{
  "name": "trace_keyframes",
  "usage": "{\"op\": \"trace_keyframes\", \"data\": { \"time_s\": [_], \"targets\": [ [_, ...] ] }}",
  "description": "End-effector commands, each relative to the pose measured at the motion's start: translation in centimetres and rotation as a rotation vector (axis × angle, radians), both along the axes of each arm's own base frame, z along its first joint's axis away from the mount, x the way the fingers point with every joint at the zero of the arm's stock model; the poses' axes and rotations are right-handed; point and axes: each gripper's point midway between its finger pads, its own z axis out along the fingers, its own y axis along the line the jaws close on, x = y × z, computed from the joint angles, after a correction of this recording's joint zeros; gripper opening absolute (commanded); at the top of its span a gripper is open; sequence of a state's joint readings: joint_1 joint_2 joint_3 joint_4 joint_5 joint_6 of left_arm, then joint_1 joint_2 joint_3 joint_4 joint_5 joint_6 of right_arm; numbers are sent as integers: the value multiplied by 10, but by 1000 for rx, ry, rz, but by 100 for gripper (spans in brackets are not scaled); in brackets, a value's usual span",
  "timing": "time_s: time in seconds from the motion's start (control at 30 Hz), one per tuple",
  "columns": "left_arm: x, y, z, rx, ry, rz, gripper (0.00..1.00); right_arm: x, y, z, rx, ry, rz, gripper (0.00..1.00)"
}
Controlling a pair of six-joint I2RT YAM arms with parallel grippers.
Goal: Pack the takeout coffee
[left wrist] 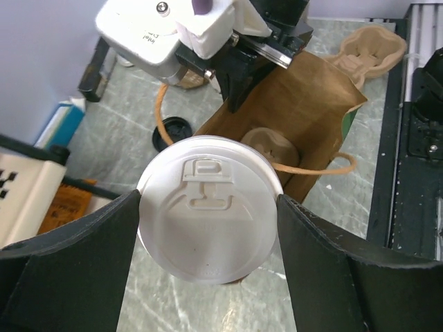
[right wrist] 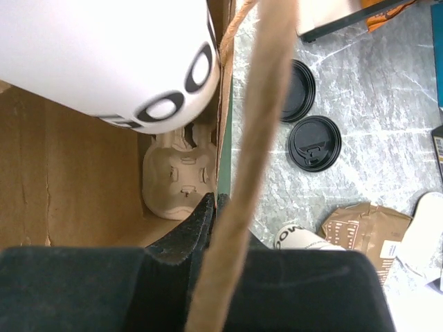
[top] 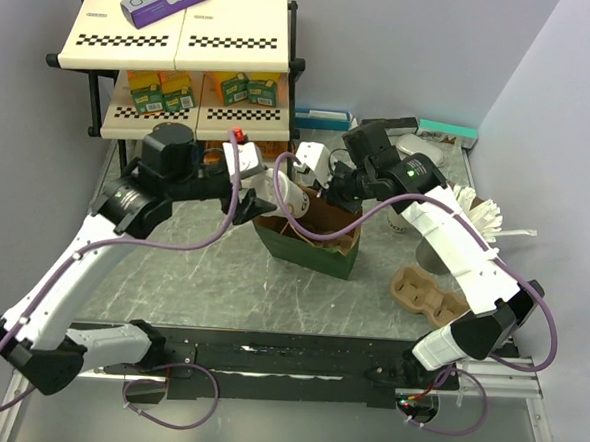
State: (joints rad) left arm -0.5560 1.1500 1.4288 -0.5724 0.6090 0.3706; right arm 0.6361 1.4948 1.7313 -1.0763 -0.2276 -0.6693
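Observation:
My left gripper (top: 285, 192) is shut on a white paper coffee cup (top: 294, 201) with a white lid (left wrist: 208, 207), held tilted over the near-left rim of the open brown paper bag (top: 319, 238). Its fingers (left wrist: 90, 249) press both sides of the lid. My right gripper (top: 334, 191) is shut on the bag's far wall (right wrist: 223, 149), holding the bag open. In the right wrist view the cup (right wrist: 104, 55) hangs above a pulp cup tray (right wrist: 180, 176) on the bag's floor. Another white cup (right wrist: 301, 238) lies on the table right of the bag.
A second pulp tray (top: 426, 294) lies right of the bag. Two black lids (right wrist: 315, 142) lie on the marble table. A tumbler of white sticks (top: 476, 217) stands at the right. A two-tier shelf (top: 176, 33) stands at the back left. The bag's handle (right wrist: 249, 173) crosses the right wrist view.

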Motion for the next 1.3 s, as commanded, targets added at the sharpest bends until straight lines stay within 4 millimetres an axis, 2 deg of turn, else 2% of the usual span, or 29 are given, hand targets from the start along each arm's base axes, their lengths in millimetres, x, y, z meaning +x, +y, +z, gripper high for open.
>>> {"op": "trace_keyframes", "data": {
  "time_s": [0.0, 0.33, 0.47, 0.67, 0.93, 1.03, 1.07, 1.13, 1.17, 1.27],
  "targets": [
    [-2, -17, 22, -75, -30, -82, 1, 0, -5, 24, 44, -73, -20, 0],
    [1, -37, 4, -53, 98, -179, 1, 3, -10, 34, 40, -125, -33, 0],
    [2, -37, -9, -12, 125, -180, 1, 14, -18, 38, 19, -185, -81, 0],
    [-2, -33, -24, 15, 110, -188, 1, 28, -19, 61, 63, -268, -142, 0],
    [-7, -44, -50, 74, 153, -215, 1, 23, -13, 64, 88, -249, -142, 0],
    [-2, -49, -58, 122, 108, -188, 1, 22, -13, 65, 93, -254, -153, 0],
    [-6, -53, -61, 138, 92, -192, 1, 22, -13, 67, 99, -255, -158, 0],
    [1, -54, -66, 180, 37, -151, 1, 20, -13, 71, 107, -264, -159, 0],
    [-5, -58, -72, 204, 29, -165, 1, 19, -14, 70, 102, -262, -160, 0],
    [0, -58, -79, 250, -31, -112, 1, 11, -15, 65, 79, -267, -146, 0]
  ]
}}
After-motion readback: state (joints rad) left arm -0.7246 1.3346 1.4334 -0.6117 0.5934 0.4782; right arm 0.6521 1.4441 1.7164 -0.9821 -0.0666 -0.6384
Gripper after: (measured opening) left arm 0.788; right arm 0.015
